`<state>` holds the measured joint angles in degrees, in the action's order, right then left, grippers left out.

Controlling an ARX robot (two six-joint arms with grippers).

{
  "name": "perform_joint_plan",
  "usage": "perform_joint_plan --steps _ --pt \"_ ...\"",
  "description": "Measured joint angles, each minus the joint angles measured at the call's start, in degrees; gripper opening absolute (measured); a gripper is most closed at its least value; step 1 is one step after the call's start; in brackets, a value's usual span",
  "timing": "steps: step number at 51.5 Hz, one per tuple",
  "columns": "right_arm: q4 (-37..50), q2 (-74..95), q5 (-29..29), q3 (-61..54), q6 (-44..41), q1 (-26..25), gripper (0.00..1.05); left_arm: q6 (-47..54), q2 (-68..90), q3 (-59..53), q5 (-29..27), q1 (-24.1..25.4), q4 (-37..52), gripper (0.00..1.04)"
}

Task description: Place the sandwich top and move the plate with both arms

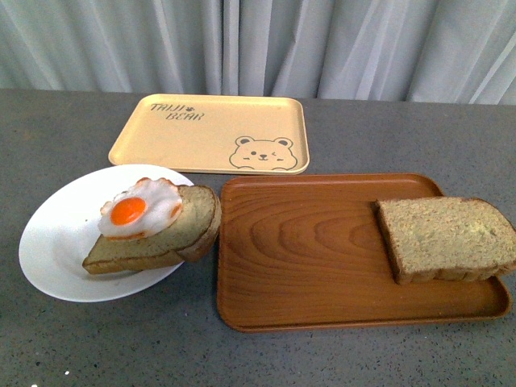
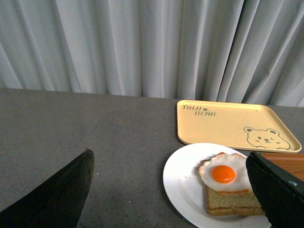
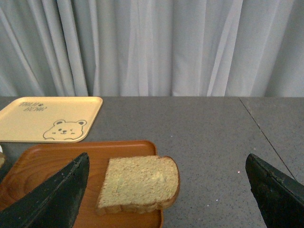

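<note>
Grey tabletop (image 1: 81, 347), sandwich top (image 3: 138, 184) flat on wooden tray (image 3: 47, 161) between wide-apart right fingers (image 3: 52, 199), untouched; left fingers (image 2: 52, 199) wide too.

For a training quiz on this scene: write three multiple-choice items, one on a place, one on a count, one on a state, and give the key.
1. Where does the sandwich top lie?
A) on the plate
B) on the brown tray
C) on the yellow tray

2. How many pieces of bread show in the front view?
A) three
B) one
C) two

3. In what state is the bread slice on the plate?
A) topped with a fried egg
B) bare
C) covered by a second slice

Key:
1 B: it rests at the brown tray's right end.
2 C: one piece lies on the brown tray and one on the plate.
3 A: the fried egg sits on it, with nothing above the egg.
</note>
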<state>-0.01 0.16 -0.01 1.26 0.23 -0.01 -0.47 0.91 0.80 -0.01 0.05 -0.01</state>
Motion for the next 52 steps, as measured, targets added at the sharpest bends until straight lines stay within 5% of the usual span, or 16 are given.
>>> perform_joint_plan --steps 36,41,43,52 --pt "0.0 0.0 0.0 0.0 0.0 0.0 0.96 0.0 0.0 0.0 0.0 0.0 0.0 0.96" --pt "-8.2 9.4 10.8 4.2 3.3 1.2 0.96 0.0 0.0 0.0 0.0 0.0 0.0 0.96" --pt "-5.0 19.6 12.3 6.1 4.0 -1.5 0.96 0.0 0.0 0.0 0.0 0.0 0.0 0.96" --pt "23.4 62.8 0.5 14.6 7.1 -12.9 0.96 0.0 0.0 0.0 0.0 0.0 0.0 0.96"
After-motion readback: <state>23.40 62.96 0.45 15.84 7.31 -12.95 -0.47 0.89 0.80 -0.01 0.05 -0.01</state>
